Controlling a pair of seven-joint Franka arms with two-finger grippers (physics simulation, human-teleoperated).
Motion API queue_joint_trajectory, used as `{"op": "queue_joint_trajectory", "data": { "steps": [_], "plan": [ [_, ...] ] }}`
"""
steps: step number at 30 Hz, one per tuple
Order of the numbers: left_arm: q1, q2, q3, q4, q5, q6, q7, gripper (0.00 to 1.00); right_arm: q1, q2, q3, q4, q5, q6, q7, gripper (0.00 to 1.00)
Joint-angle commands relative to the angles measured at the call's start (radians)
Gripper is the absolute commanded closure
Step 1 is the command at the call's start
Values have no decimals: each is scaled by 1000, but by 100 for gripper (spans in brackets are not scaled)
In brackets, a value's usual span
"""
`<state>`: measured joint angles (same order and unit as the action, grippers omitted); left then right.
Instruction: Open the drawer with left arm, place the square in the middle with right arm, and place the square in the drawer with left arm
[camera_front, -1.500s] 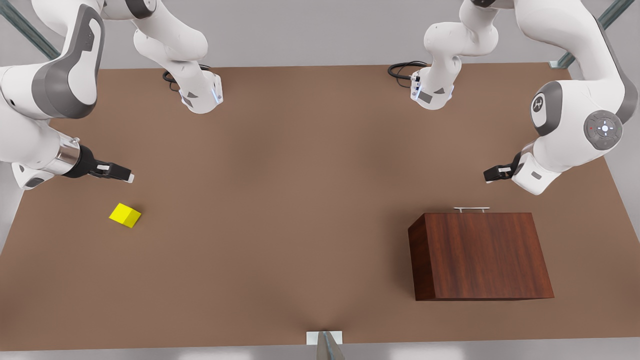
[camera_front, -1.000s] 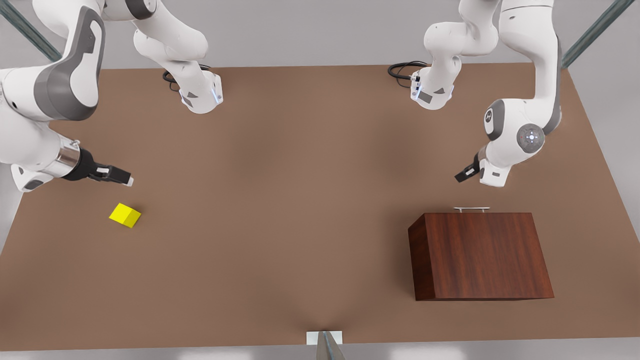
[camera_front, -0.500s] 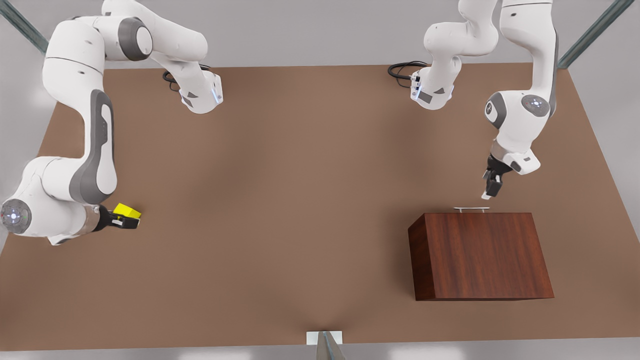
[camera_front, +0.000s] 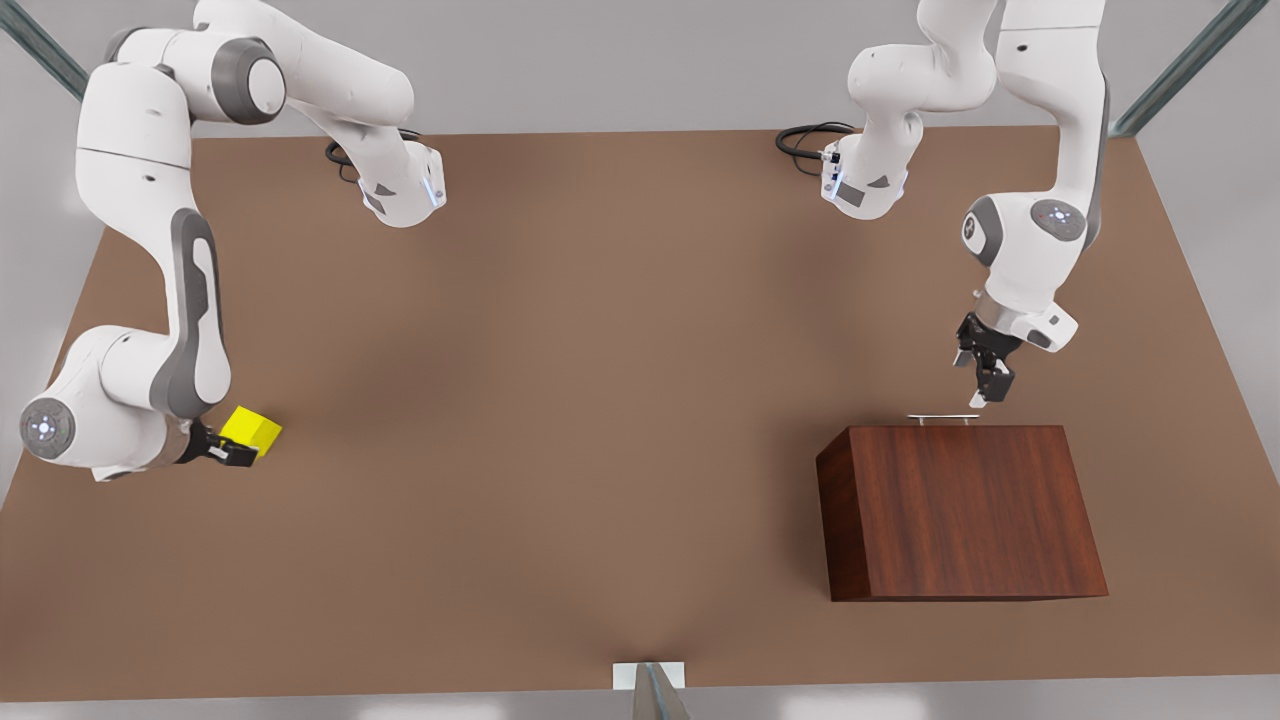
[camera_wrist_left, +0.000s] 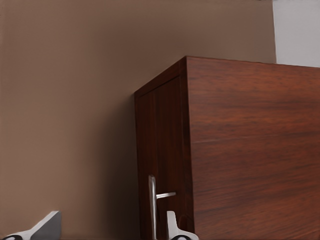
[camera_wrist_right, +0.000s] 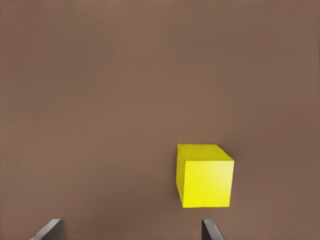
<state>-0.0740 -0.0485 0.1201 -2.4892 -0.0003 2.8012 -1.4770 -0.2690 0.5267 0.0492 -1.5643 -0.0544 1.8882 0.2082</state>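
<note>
The square (camera_front: 252, 428) is a small yellow cube on the brown table at the front view's left; it also appears in the right wrist view (camera_wrist_right: 205, 175). My right gripper (camera_front: 235, 455) hovers just by it, open (camera_wrist_right: 130, 232), with the cube lying ahead of its fingers and not between them. The drawer sits shut in the dark wooden box (camera_front: 960, 510) at the front view's right. Its silver handle (camera_front: 943, 418) faces the far side. My left gripper (camera_front: 980, 385) hangs open just above that handle (camera_wrist_left: 152, 207), which lies ahead of the fingertips (camera_wrist_left: 110, 232).
Both arm bases (camera_front: 400, 190) (camera_front: 865, 185) stand at the table's far edge with black cables beside them. A metal post (camera_front: 650, 685) sits at the near edge. The middle of the table (camera_front: 600, 400) is plain brown tabletop.
The right arm swung down, bringing its gripper from beyond the cube to right beside it. The left arm turned its gripper downward and closed in on the drawer handle.
</note>
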Motion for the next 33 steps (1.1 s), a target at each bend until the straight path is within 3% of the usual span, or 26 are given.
{"op": "queue_joint_trajectory", "data": {
  "steps": [1, 13, 16, 23, 33],
  "plan": [
    [-1, 7, 0, 1, 2, 20, -236, 0, -3, 2, 0, 3, -4, 48, 180, 0],
    [-9, 64, -4, 1, 43, 75, -235, 0, -76, -13, 15, -128, 18, 89, 122, 0],
    [-10, 73, -5, 3, 43, 84, -235, 0, -88, -45, 15, -209, 18, 175, 94, 0],
    [-10, 98, -5, 3, 43, 110, -235, 0, -137, -44, 14, -250, 143, 199, -12, 0],
    [-10, 101, -7, 3, 45, 109, -236, 0, -136, -30, 3, -266, 8, 250, -76, 0]
  ]
}}
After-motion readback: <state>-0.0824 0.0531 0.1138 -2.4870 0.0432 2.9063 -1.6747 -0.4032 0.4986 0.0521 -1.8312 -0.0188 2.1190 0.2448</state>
